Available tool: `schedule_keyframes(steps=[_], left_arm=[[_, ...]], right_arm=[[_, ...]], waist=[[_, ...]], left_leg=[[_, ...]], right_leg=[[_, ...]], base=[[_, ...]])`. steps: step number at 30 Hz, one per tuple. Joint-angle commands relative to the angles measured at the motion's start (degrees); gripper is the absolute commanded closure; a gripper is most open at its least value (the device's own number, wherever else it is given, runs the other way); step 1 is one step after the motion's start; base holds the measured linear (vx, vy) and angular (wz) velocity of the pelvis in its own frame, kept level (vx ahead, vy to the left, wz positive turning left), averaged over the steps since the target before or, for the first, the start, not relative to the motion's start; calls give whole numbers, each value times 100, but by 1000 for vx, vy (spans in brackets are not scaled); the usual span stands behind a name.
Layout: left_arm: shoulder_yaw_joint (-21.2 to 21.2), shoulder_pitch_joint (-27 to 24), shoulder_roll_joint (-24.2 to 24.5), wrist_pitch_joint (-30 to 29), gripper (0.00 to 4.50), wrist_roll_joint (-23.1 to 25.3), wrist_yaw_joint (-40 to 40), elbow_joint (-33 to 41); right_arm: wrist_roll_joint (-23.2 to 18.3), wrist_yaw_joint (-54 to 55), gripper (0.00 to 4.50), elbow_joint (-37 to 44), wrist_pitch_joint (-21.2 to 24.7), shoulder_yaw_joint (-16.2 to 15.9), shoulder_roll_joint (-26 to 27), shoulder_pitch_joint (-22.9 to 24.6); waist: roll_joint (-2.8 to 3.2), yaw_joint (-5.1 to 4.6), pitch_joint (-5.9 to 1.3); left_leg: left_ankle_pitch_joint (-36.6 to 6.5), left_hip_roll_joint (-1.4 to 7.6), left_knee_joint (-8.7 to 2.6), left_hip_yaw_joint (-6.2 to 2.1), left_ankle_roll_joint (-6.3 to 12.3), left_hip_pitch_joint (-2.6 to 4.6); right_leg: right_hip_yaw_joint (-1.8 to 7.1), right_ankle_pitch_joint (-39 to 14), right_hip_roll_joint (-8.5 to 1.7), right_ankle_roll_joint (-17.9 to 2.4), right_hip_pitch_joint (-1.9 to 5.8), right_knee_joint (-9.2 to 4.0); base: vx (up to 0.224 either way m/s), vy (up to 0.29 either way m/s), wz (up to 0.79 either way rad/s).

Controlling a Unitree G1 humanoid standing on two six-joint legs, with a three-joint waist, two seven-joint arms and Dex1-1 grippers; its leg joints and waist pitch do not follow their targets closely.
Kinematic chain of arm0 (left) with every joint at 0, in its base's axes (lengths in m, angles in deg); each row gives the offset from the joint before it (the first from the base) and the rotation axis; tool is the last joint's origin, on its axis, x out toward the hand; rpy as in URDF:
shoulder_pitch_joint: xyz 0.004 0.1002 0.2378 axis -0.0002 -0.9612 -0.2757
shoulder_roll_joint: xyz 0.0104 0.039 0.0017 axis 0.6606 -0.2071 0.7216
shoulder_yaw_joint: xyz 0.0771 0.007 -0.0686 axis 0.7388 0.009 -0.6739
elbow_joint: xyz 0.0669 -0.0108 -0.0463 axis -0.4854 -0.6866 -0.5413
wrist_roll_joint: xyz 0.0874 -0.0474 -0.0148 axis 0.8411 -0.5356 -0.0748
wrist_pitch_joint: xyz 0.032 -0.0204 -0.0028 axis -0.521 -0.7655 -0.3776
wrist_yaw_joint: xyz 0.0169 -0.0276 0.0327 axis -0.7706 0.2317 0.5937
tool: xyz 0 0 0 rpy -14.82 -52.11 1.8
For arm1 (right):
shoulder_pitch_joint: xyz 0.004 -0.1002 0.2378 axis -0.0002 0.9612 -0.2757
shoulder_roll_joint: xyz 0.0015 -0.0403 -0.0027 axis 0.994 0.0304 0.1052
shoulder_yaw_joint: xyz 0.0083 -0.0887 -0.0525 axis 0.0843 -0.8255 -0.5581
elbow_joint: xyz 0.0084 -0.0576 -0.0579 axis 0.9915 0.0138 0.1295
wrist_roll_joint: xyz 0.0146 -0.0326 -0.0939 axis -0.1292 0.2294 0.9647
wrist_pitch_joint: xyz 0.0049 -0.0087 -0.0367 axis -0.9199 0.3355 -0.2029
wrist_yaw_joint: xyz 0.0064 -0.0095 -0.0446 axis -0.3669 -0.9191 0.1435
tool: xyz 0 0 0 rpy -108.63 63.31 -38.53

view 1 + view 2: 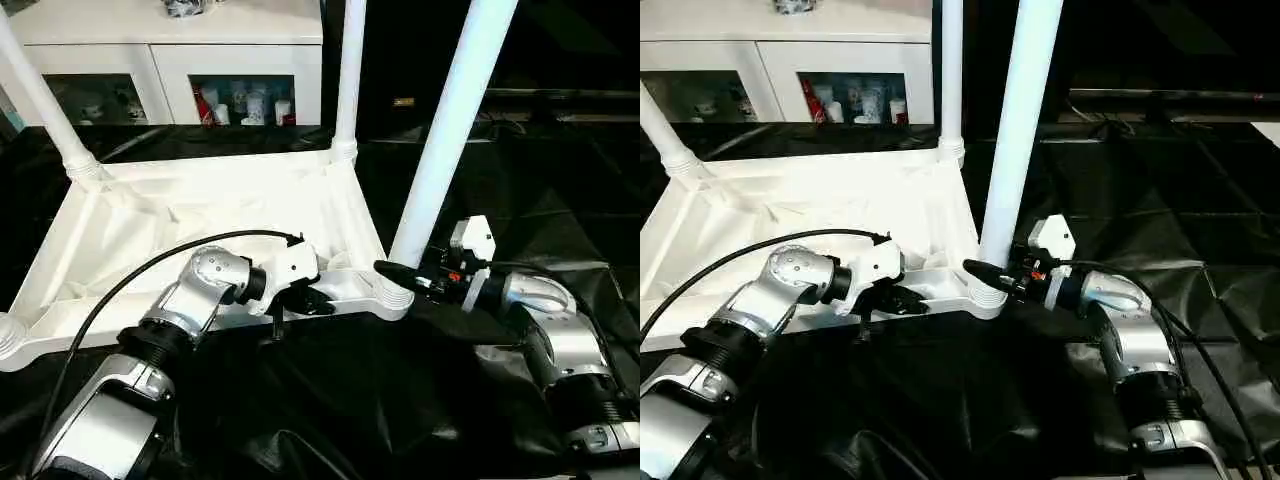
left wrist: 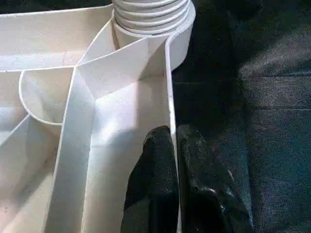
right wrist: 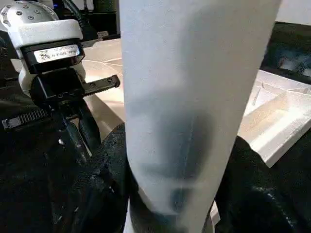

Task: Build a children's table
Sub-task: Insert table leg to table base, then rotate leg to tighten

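Black cloth covers the floor where the small white plastic children's table [image 1: 200, 215] lies upside down. My left gripper [image 2: 174, 145] pinches its near rim; my right gripper [image 3: 180, 170] straddles the round tapered white leg [image 1: 455, 130] beside that rim's corner. Hollow plastic, probably light, stiff and slippery, so I would grip low, near the threaded socket.
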Motion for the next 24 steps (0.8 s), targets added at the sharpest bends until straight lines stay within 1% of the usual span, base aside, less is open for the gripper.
schedule_keyframes(steps=[1,3,4,5,6,7,8,9,10,11,12,13,14,16,17,18,19,20,21,22,23,24], left_arm=[[5,81,-45,165,450,-50,-98,171],[-3,83,-41,174,450,-51,-112,170],[-7,85,-35,190,450,-60,-138,171],[-13,78,-26,221,450,-104,-229,190],[-17,72,-21,230,450,-129,-276,203],[-29,18,-2,239,450,-262,-508,314],[-29,15,-1,238,450,-271,-523,322],[-27,-23,25,234,450,-342,-667,392],[-22,-46,54,245,450,-389,-783,424],[-19,-58,72,254,450,-416,-852,440],[-12,-70,94,236,450,-429,-902,457],[-6,-73,112,232,450,-414,-902,459],[-1,-71,129,239,450,-384,-872,450],[0,-68,147,253,450,-355,-847,432],[-7,-67,154,260,450,-341,-821,422],[-18,-70,159,259,450,-338,-802,416],[-25,-75,165,254,450,-342,-794,418],[-29,-83,168,252,450,-349,-790,427],[-28,-90,171,248,450,-354,-793,441],[-23,-99,175,242,450,-363,-797,458],[-18,-105,179,247,450,-367,-802,468],[-13,-111,184,256,450,-370,-810,477]], right_arm=[[380,-100,264,-476,343,-464,26,227],[435,-121,264,-556,293,-473,34,224],[434,-148,264,-589,291,-469,40,216],[423,-185,264,-629,286,-463,44,206],[418,-201,264,-645,287,-459,46,201],[348,-329,264,-703,324,-434,36,194],[343,-338,264,-707,327,-432,35,194],[324,-413,264,-799,316,-414,15,180],[345,-452,264,-912,296,-408,-6,149],[362,-472,264,-986,282,-406,-19,128],[401,-429,264,-1103,245,-390,-24,88],[426,-359,264,-1229,238,-357,-18,36],[437,-295,264,-1339,257,-323,-11,-12],[467,-216,264,-1476,256,-287,-9,-71],[488,-224,264,-1547,229,-278,-12,-95],[498,-272,264,-1577,205,-278,-16,-100],[500,-334,264,-1583,192,-278,-17,-97],[519,-388,264,-1573,162,-299,-20,-92],[535,-432,264,-1554,137,-324,-26,-83],[554,-485,264,-1559,92,-353,-32,-84],[556,-540,264,-1538,70,-380,-37,-75],[550,-583,264,-1527,54,-404,-40,-71]], waist=[[-24,11,-241],[-18,12,-233],[-6,16,-232],[-15,12,-233],[-2,12,-228],[-7,9,-228],[-13,14,-236],[24,24,-230],[29,17,-231],[20,7,-240],[31,1,-241],[24,-6,-242],[22,-14,-230],[30,-30,-208],[18,-46,-186],[-25,-58,-188],[-8,-52,-175],[3,-49,-173],[-22,-48,-172],[-22,-49,-171],[-37,-49,-173],[-31,-45,-170]], left_leg=[[-1268,448,-509,-185,280,101],[-1317,450,-518,-185,252,102],[-1325,451,-520,-189,244,101],[-1326,452,-522,-187,239,102],[-1328,453,-525,-191,235,99],[-1335,456,-527,-187,233,103],[-1292,449,-519,-182,248,91],[-1242,458,-525,-187,269,87],[-1226,462,-528,-188,276,85],[-1168,468,-529,-186,302,82],[-1125,465,-524,-186,320,79],[-1121,463,-521,-181,325,80],[-1163,463,-531,-182,319,86],[-1365,467,-549,-183,260,96],[-1529,469,-569,-187,203,99],[-1618,470,-576,-188,154,107],[-1663,474,-581,-197,129,110],[-1733,482,-590,-195,90,134],[-1722,489,-598,-198,79,138],[-1706,487,-605,-198,80,132],[-1652,486,-609,-190,103,134],[-1643,488,-613,-185,109,139]], right_leg=[[300,-933,-605,-1480,185,-514],[305,-1096,-606,-1438,173,-534],[307,-1112,-612,-1433,174,-535],[309,-1119,-614,-1429,174,-538],[309,-1118,-612,-1429,173,-537],[308,-1109,-609,-1428,169,-541],[307,-1038,-611,-1446,185,-530],[302,-935,-607,-1463,178,-519],[299,-855,-602,-1480,179,-513],[291,-658,-590,-1524,187,-491],[283,-509,-588,-1571,188,-475],[282,-469,-588,-1586,185,-477],[281,-491,-587,-1606,183,-481],[285,-781,-596,-1599,174,-512],[292,-1067,-600,-1561,165,-535],[302,-1301,-614,-1507,168,-559],[309,-1424,-626,-1483,160,-567],[319,-1548,-624,-1442,139,-589],[322,-1536,-620,-1433,137,-586],[320,-1500,-616,-1430,144,-584],[316,-1423,-614,-1431,151,-579],[317,-1404,-614,-1433,150,-586]], base=[[0,0,0],[0,0,0],[0,0,0],[0,0,0],[0,0,0],[0,0,0],[0,0,0],[0,0,0],[0,0,0],[0,0,0],[0,0,0],[0,0,0],[0,0,0],[0,0,0],[0,0,0],[0,0,0],[0,0,0],[0,0,0],[0,0,0],[0,0,0],[0,0,0],[0,0,0]])
